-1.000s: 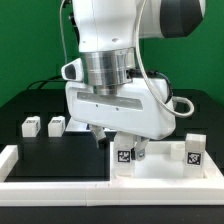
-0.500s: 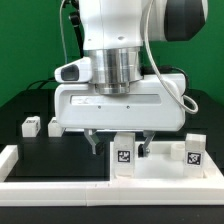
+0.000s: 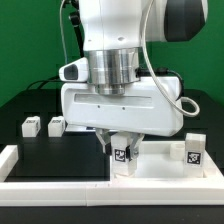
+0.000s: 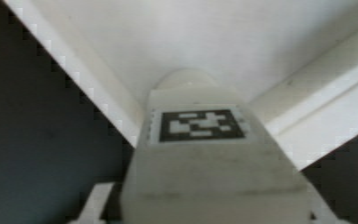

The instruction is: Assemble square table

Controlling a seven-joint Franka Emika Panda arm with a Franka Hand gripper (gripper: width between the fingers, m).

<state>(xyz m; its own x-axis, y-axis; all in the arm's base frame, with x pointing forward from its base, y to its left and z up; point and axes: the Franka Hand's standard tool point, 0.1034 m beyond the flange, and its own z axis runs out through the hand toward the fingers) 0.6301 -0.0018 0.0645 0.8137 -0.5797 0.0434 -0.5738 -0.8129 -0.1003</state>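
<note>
Since the earlier frame, the pincer [image 3: 120, 143] has narrowed about an upright white tagged plastic leg block [image 3: 123, 156]; its fingers press on both sides. That block stands at the large white square plastic slab's [image 3: 160, 168] end toward the exterior view's left.

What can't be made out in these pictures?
- Wrist view: blurred; the tagged leg fills it, one end cut off by the edge.
- Exterior view: tags on two small blocks too small to read.
</note>
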